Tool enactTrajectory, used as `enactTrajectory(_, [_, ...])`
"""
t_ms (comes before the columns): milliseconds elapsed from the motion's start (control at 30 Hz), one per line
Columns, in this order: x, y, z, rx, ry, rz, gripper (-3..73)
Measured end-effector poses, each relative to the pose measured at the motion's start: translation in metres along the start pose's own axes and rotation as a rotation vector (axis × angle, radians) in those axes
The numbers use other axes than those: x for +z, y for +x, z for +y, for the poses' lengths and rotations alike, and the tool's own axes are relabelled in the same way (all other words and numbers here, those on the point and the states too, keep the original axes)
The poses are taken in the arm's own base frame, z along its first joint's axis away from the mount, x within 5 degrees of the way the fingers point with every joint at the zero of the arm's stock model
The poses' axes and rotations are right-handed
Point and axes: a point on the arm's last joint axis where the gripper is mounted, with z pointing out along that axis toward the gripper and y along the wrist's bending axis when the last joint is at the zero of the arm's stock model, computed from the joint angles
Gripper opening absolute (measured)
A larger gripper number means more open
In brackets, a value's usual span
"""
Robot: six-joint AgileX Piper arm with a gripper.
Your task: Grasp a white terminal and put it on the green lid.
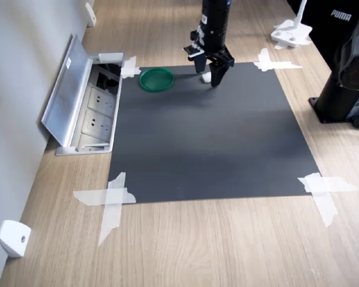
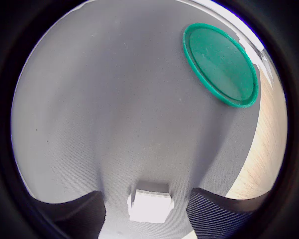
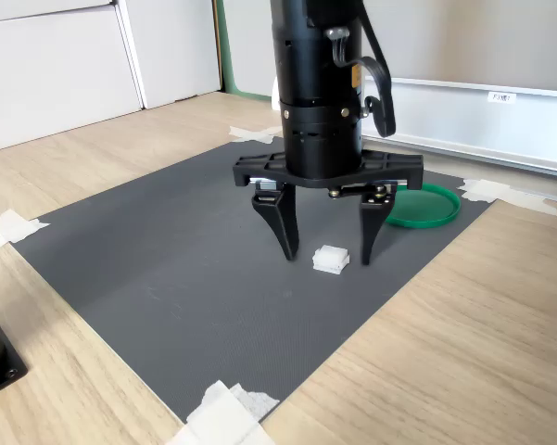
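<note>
**Block waiting between open fingers**

First exterior view: the gripper [image 1: 210,76] is lowered beside the green lid [image 1: 156,79].

Wrist view: the white terminal [image 2: 150,203] is seen on the mat, unheld.

Second exterior view: jaws are spread wide around it. It looks light, hard; flat sides should be pinched.

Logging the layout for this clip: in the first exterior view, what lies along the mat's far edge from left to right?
Open socket box → green lid → white terminal between the open hand's fingers → tape cross.

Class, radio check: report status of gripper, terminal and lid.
Gripper open, jaws straddling terminal, not gripping. Terminal on mat. Lid empty, path clear.
</note>
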Motion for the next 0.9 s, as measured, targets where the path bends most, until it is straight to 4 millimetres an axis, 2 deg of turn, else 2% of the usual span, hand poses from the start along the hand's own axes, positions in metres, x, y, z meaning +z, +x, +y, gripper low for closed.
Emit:
enactTrajectory(467, [0.0000, 0.0001, -0.0004, 0.007, 0.005, 0.001, 48.1])
enactTrajectory(900, [0.0027, 0.0027, 0.0008, -0.005, 0.015, 0.012, 46.3])
